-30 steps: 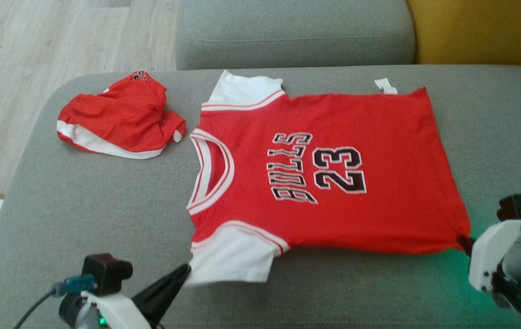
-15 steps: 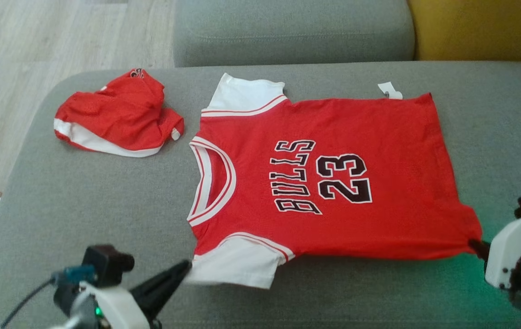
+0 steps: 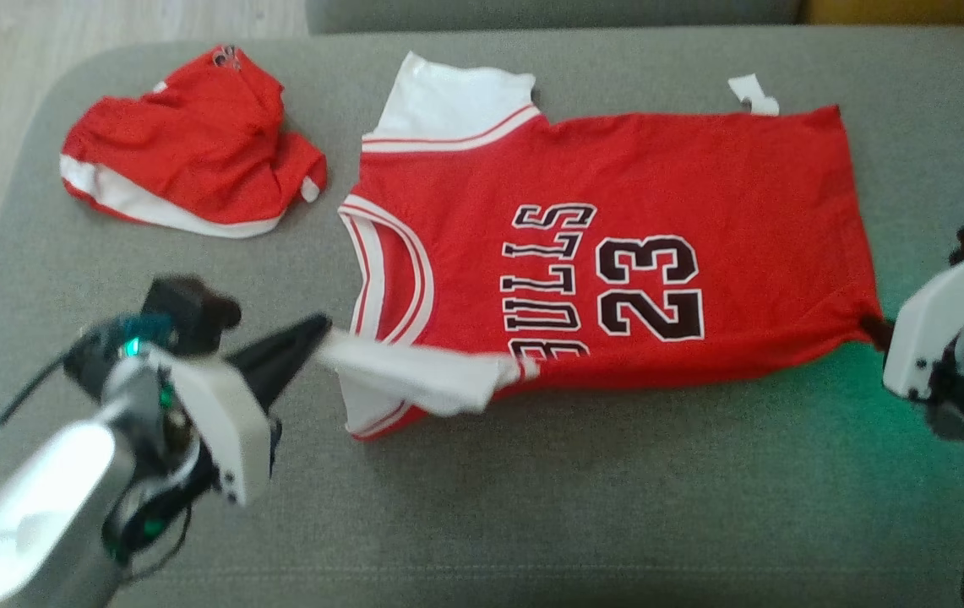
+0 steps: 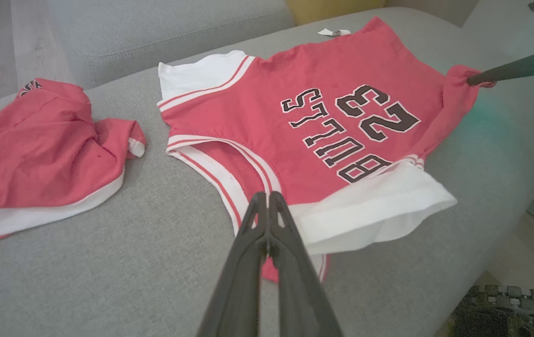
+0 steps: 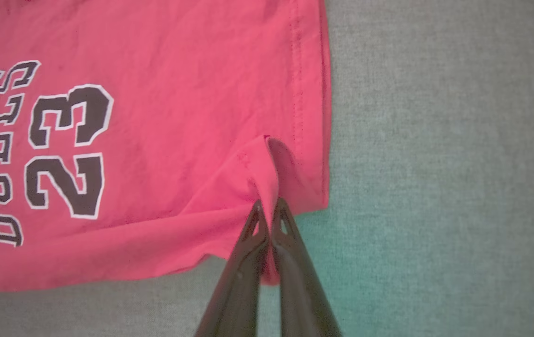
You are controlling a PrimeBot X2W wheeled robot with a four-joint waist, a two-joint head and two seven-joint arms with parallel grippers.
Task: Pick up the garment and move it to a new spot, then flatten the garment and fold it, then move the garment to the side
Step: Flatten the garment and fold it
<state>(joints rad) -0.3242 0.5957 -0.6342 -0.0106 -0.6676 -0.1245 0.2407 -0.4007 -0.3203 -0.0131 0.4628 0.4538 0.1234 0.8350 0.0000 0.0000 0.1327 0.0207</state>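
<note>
A red jersey (image 3: 617, 253) is spread on a grey sofa cushion (image 3: 532, 507). Its near white sleeve (image 3: 414, 380) is pinched by the closed left gripper (image 3: 319, 331) and its hem corner (image 5: 267, 168) by the closed right gripper (image 3: 868, 323), likely so that edge can be folded over.

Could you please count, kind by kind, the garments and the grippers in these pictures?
Jerseys: 1, the red BULLS 23 jersey
Other garments: 1, the crumpled red garment with white trim
Grippers: 2, the left gripper and the right gripper
Total: 4
</note>
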